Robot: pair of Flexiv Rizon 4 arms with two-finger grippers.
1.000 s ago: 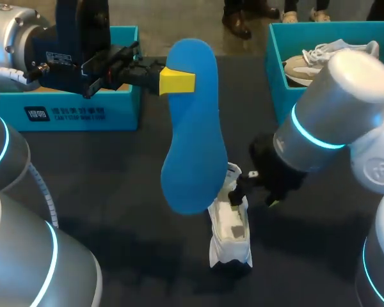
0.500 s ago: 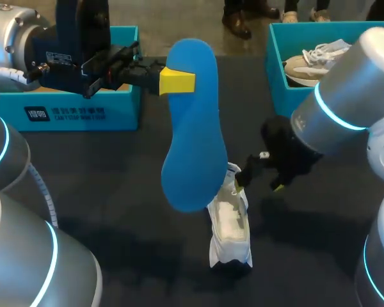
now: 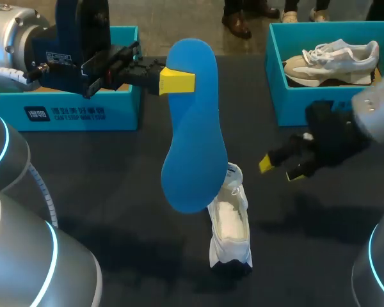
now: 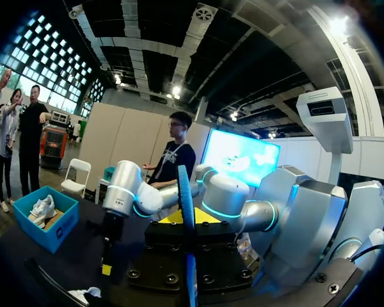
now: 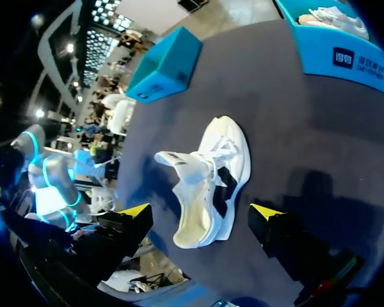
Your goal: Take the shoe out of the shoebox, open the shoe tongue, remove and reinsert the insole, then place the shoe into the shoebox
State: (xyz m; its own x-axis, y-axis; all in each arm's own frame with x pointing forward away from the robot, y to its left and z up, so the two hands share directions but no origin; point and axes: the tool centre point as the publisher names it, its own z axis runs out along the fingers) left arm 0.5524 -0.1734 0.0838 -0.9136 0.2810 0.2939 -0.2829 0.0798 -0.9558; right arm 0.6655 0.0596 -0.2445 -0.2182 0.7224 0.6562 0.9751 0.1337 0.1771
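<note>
Left gripper (image 3: 177,82) clamps the smooth, flat blue insole (image 3: 191,128) near one end, hanging it above the desk's (image 3: 102,192) middle. The right gripper (image 3: 281,169) hangs parted and empty near the white shoe (image 3: 230,224) — well apart from the teal shoebox (image 3: 278,89) at the far right corner. Left wrist view: insole edge-on between the fingers. Right wrist view: shoe's mouth open, tongue folded out — shoebox's white mark readable.
</note>
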